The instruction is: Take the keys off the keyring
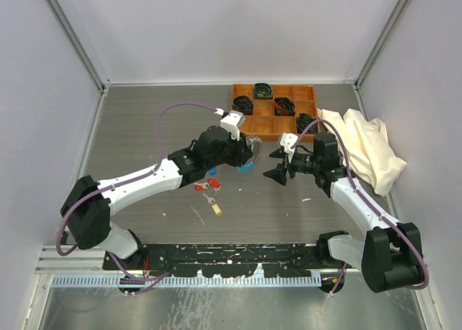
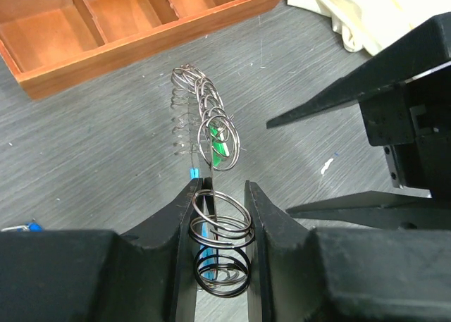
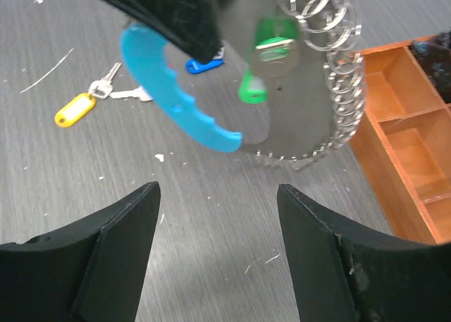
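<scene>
left pincer: nearest item in the left wrist view. black fingers closed on the keyring, clamping the near turns of its silvery coil.

keyring: held up off the tabletop near its middle, just in front of the orange tray. coil rises away from the left pincer and curves over at the top. light-blue segment hangs curved beneath the left fingers in the right wrist view.

green-tagged key: on the keyring, hanging from the coil in the air, between the two pincers.

right pincer: open, fingers spread wide, nothing between them. sits just to the right of the keyring with its tips pointing at it, not touching it.

yellow-tagged key: flat on the tabletop, off the ring, on the near side of the left forearm.

red-tagged keys: two red tags show on the tabletop, close against the left forearm, just beyond the yellow-tagged key.

blue-tagged key: on the tabletop below the held ring, partly hidden by the left pincer.

orange tray: far side of the tabletop, divided into compartments. black items lie in several of them.

cream cloth: crumpled, on the tabletop to the right of the orange tray, beside the right arm.
</scene>
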Available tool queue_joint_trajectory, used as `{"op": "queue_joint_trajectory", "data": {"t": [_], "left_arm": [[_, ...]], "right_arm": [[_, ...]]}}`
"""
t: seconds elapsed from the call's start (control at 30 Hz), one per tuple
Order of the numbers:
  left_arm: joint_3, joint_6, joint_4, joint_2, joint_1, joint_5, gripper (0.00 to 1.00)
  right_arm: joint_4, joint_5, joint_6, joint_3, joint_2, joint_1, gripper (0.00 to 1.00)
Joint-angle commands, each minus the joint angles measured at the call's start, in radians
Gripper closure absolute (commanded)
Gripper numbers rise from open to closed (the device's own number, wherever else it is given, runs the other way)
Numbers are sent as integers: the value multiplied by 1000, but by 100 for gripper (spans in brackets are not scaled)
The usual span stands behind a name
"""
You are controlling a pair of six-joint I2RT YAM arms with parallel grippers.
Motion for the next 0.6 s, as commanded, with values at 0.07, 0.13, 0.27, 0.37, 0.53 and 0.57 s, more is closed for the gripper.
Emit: {"op": "queue_joint_trajectory", "data": {"t": [0.07, 0.13, 0.27, 0.37, 0.53, 0.57], "left_arm": [[60, -115, 47, -63, 3, 7, 100], [64, -124, 48, -63, 3, 19, 100], [93, -130, 25, -63, -1, 23, 100], [115, -140, 12, -55, -9, 34, 100], [146, -167, -13, -51, -21, 45, 100], [151, -171, -21, -53, -23, 43, 100]], "right_arm": [[323, 81, 222, -40, -33, 34, 26], [367, 80, 231, -54, -31, 45, 26], [433, 103, 251, -75, -30, 70, 24], [461, 133, 251, -85, -32, 91, 24], [482, 258, 248, -80, -44, 116, 26], [481, 273, 246, -76, -49, 116, 26]]}}
